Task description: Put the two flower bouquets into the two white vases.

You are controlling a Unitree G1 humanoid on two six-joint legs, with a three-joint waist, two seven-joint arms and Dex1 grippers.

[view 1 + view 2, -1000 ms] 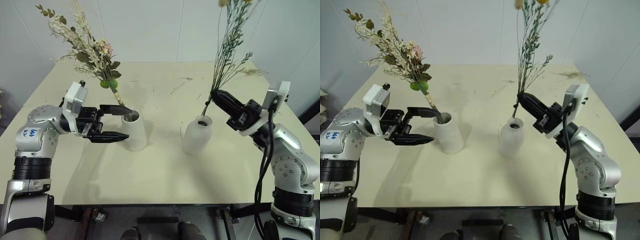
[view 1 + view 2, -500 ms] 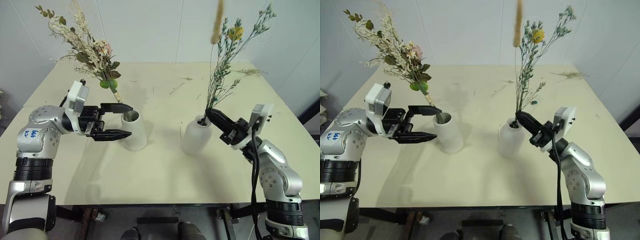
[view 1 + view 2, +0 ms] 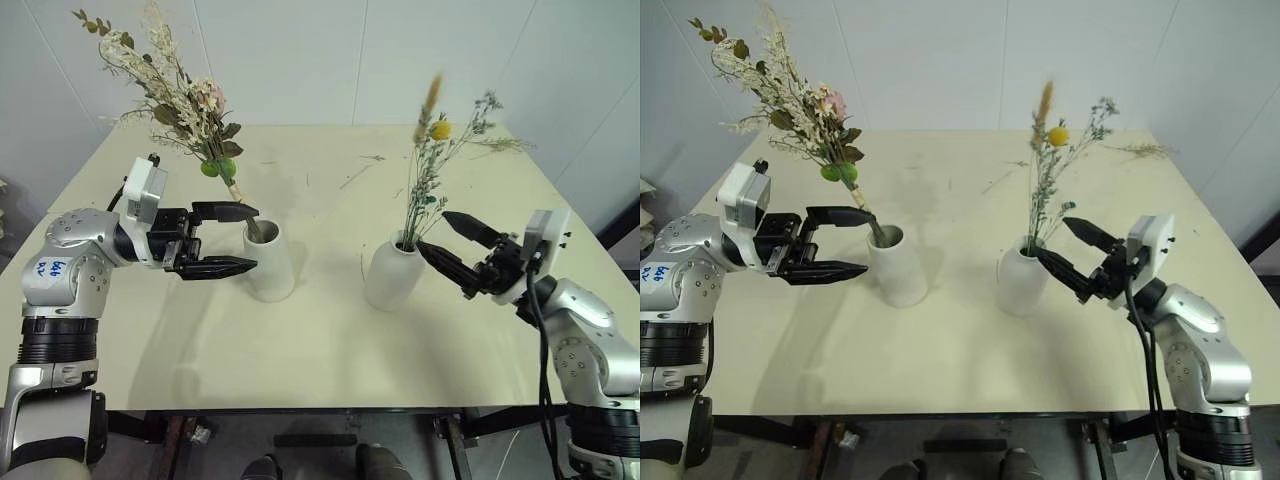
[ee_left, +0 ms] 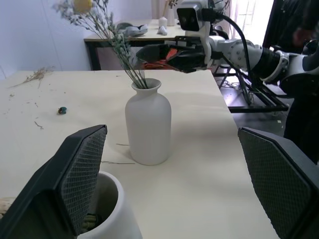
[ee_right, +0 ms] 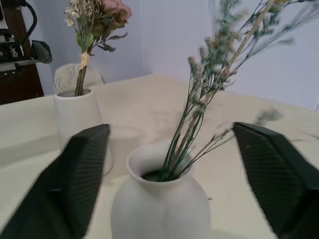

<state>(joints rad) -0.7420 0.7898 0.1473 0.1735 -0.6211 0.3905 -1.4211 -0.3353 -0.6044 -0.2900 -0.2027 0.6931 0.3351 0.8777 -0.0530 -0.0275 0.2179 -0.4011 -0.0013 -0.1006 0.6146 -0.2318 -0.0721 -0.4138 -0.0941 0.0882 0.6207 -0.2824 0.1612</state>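
Head views: my right gripper (image 3: pixel 455 250) has just let go of the slim bouquet (image 3: pixel 428 165); its fingers, clamped on the stems a second ago, now stand apart just beside the bottle vase (image 3: pixel 392 272), touching nothing. The bouquet stands lower than before, stems down in the neck. My left gripper (image 3: pixel 228 237) holds its place beside the cylinder vase (image 3: pixel 268 262), fingers wide apart, empty, flanking the rim; the bushy bouquet (image 3: pixel 180 95) leans out of that vase. I judge both placements done, with only withdrawal of the arms remaining. A blue handwritten mark on my left arm's label is too small to read. Left wrist view: my two pads spread wide, cylinder rim between them, bottle vase beyond with stems inside. No writing legible. Right wrist view: my pads apart on either side of the bottle vase, stems seated in its mouth; the cylinder vase with its bouquet stands behind. No brand visible.
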